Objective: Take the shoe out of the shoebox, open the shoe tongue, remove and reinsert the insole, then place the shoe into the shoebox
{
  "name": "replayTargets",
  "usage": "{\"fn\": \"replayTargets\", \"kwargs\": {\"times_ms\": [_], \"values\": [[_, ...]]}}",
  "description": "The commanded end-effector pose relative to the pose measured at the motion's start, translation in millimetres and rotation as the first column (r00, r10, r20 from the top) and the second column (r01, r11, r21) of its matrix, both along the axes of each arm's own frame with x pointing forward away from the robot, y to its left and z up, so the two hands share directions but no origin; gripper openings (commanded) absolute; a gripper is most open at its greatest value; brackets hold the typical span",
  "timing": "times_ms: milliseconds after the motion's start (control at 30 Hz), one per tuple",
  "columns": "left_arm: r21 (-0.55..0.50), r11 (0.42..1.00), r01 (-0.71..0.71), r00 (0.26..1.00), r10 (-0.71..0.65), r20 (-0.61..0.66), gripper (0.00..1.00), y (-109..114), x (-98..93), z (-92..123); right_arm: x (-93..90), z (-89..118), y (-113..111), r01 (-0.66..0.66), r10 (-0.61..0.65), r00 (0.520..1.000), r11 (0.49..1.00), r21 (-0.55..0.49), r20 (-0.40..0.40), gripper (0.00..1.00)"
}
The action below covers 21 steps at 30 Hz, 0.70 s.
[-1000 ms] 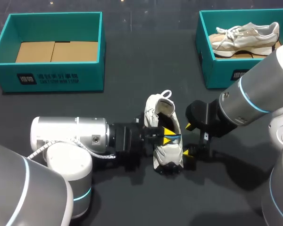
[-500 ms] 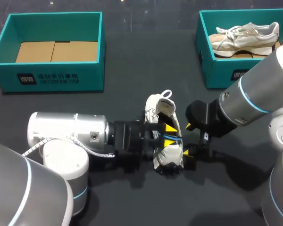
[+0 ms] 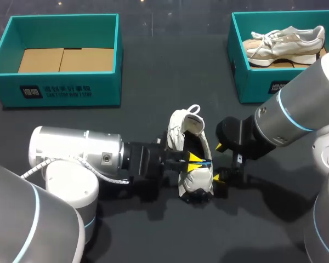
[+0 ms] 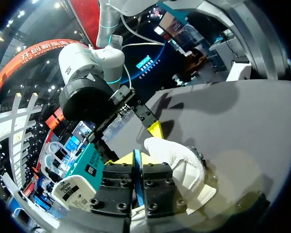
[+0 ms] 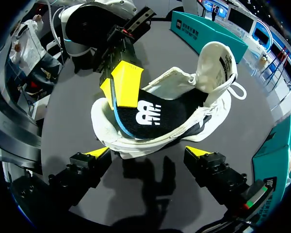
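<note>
The white shoe (image 3: 181, 127) lies on the dark surface (image 3: 153, 71), between the two boxes and well apart from both. The left jaws reach into its opening and are pinched together on the edge of the black insole (image 5: 150, 114), yellow tips (image 5: 126, 82) pressed on either side. The right jaws stand wide apart just beside the shoe, holding nothing. The left teal box (image 3: 60, 90) holds only cardboard (image 3: 66, 59). The right box (image 3: 252, 82) holds a beige shoe (image 3: 288, 41).
</note>
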State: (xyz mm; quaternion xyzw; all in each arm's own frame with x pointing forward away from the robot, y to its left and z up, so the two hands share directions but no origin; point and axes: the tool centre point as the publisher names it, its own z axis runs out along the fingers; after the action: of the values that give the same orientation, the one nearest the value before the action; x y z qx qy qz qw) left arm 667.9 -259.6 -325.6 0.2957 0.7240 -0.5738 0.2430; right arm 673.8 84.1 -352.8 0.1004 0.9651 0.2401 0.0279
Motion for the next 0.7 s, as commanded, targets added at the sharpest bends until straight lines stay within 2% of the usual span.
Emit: {"fn": "replayTargets", "kwargs": {"times_ms": [33, 233, 400, 433, 467, 500, 533, 600, 700], "values": [[0.037, 0.999, 0.003, 1.0, -0.003, -0.002, 0.0, -10.2, 12.3, -9.1, -1.4, 0.0, -0.6, 0.0, 0.0, 1.0, 1.0, 0.0, 0.002, 1.0], [0.071, 0.997, -0.027, 0.999, 0.029, -0.017, 0.0, -6.2, 22.2, -20.8, -1.4, 0.0, -0.6, 0.0, 0.0, 1.0, 1.0, 0.0, 0.002, 1.0], [0.064, 0.998, -0.018, 1.0, 0.02, -0.024, 0.0, -0.6, 15.8, -13.9, -1.4, 0.0, -0.6, 0.0, 0.0, 1.0, 1.0, 0.0, 0.002, 1.0], [0.05, 0.999, -0.009, 1.0, 0.01, -0.03, 0.04, 0.6, 14.2, -11.2, -1.4, 0.0, -0.6, 0.0, 0.0, 1.0, 1.0, 0.0, 0.002, 1.0], [0.05, 0.999, -0.007, 1.0, 0.009, -0.03, 0.22, 1.8, 12.9, -9.1, -1.4, 0.0, -0.6, 0.0, 0.0, 1.0, 1.0, 0.0, 0.002, 1.0], [0.05, 0.999, -0.008, 1.0, 0.009, -0.023, 0.33, 3.1, 11.6, -7.3, -1.4, 0.0, -0.6, 0.0, 0.0, 1.0, 1.0, 0.0, 0.002, 1.0], [0.041, 0.999, 0.002, 1.0, -0.001, -0.031, 0.38, 4.5, 10.2, -5.6, -1.4, 0.0, -0.6, 0.0, 0.0, 1.0, 1.0, 0.0, 0.002, 1.0], [0.037, 0.999, 0.004, 1.0, -0.003, -0.03, 0.42, 7.3, 7.3, -1.1, -1.4, 0.0, -0.6, 0.0, 0.0, 1.0, 1.0, 0.0, 0.002, 1.0], [0.037, 0.999, 0.013, 1.0, -0.013, -0.02, 0.41, 10.8, 3.0, 5.7, -1.4, 0.0, -0.6, 0.0, 0.0, 1.0, 1.0, 0.0, 0.002, 1.0]]}}
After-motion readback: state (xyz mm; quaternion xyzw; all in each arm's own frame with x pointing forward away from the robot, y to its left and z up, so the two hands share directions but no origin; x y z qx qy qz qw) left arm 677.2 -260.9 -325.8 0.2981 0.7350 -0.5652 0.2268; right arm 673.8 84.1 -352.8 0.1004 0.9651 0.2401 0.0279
